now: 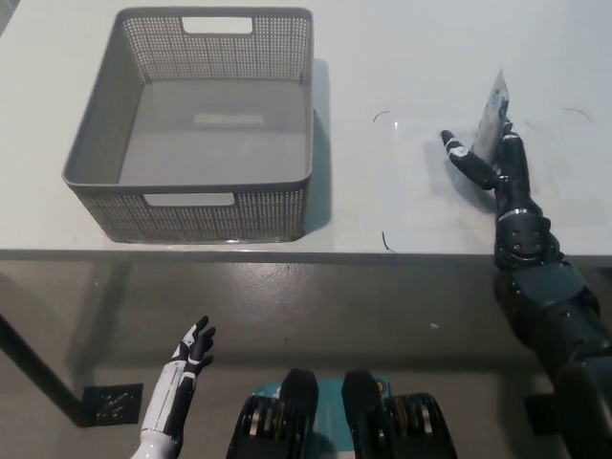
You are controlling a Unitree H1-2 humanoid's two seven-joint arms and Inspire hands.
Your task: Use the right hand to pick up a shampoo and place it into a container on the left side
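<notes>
One basket [100, 182], one shampoo tube [491, 117]

A white table [402, 57] stands over a grey floor [287, 316] with dark corner marks [384, 239].

Bare white tabletop [402, 57] between the grey perforated plastic basket [287, 206] and the black right hand [490, 158], open path leftward, basket's raised near-side wall the only barrier, its interior holding nothing
</notes>
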